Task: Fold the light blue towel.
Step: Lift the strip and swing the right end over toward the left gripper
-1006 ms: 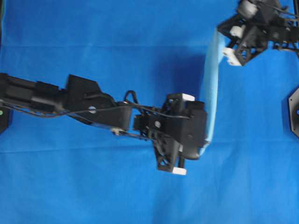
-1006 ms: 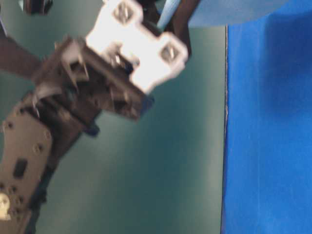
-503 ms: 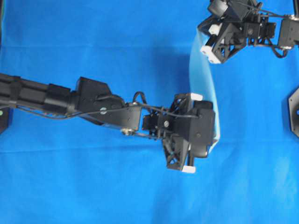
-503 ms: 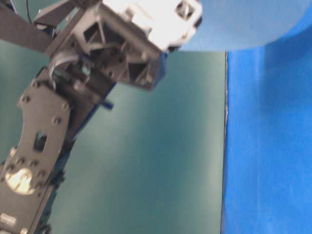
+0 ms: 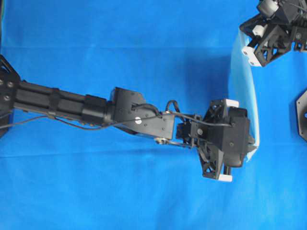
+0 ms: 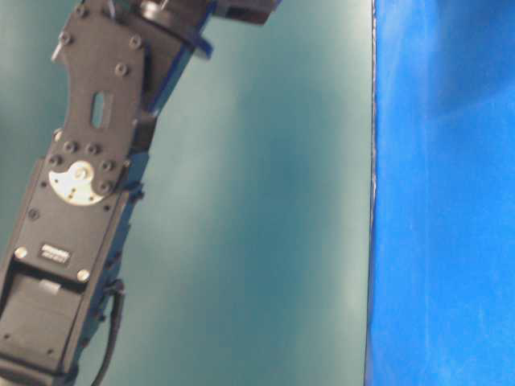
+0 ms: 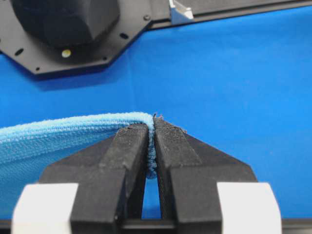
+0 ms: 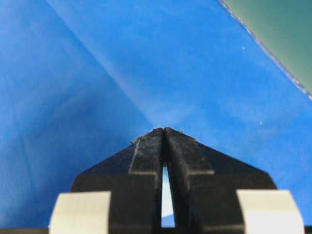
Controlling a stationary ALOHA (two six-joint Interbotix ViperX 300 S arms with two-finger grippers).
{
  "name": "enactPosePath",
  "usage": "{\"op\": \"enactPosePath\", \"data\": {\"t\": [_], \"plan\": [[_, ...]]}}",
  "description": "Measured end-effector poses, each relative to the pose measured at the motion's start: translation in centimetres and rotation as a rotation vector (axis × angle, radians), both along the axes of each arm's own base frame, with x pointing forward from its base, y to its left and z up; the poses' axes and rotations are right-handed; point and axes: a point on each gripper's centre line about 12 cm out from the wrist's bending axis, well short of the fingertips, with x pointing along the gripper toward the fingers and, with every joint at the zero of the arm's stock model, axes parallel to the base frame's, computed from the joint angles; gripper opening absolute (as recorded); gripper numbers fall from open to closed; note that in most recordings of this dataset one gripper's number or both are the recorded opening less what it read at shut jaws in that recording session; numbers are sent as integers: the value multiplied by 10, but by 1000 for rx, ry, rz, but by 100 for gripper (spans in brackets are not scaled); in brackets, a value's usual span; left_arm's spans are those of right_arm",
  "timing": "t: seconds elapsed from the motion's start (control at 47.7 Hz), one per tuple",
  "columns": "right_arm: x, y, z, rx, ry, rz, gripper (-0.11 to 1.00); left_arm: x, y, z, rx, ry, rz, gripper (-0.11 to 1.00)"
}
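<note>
Towel [image 5: 242, 91] now stretched farther right, left gripper [image 7: 151, 141] and right gripper [image 8: 163, 139] both still pinching it.

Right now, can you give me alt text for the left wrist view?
The left hand is shut on a corner of the light blue towel, which trails left above the dark blue cloth; a black robot base sits behind.

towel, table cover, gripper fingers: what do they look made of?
Towel: soft pale-blue microfibre by the look, fine looped nap, thin hemmed edge.
Table cover: dark royal-blue woven cloth, matte, with soft creases; the fibre can't be told.
Fingers of the left gripper: black, matte, probably rubbery pads on plastic; lint clings to the tips. White plastic-looking blocks sit at their base.
</note>
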Motion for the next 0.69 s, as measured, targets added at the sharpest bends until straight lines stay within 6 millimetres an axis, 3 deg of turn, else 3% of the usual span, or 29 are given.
{"op": "enactPosePath", "data": {"t": [0.084,0.189,0.314,0.545,0.692], "plan": [[4,-1,-9,15,30,-1,2,-2,0,-5,1,14,1,3],[18,-5,-28,41,80,18,2,-13,2,-28,-5,69,8,3],[45,-11,-48,68,89,61,2,-40,5,-53,-23,123,22,3],[101,-24,-79,104,48,147,2,-102,13,-77,-126,158,81,3],[119,-28,-85,106,39,167,2,-124,14,-89,-160,174,99,3]]}}
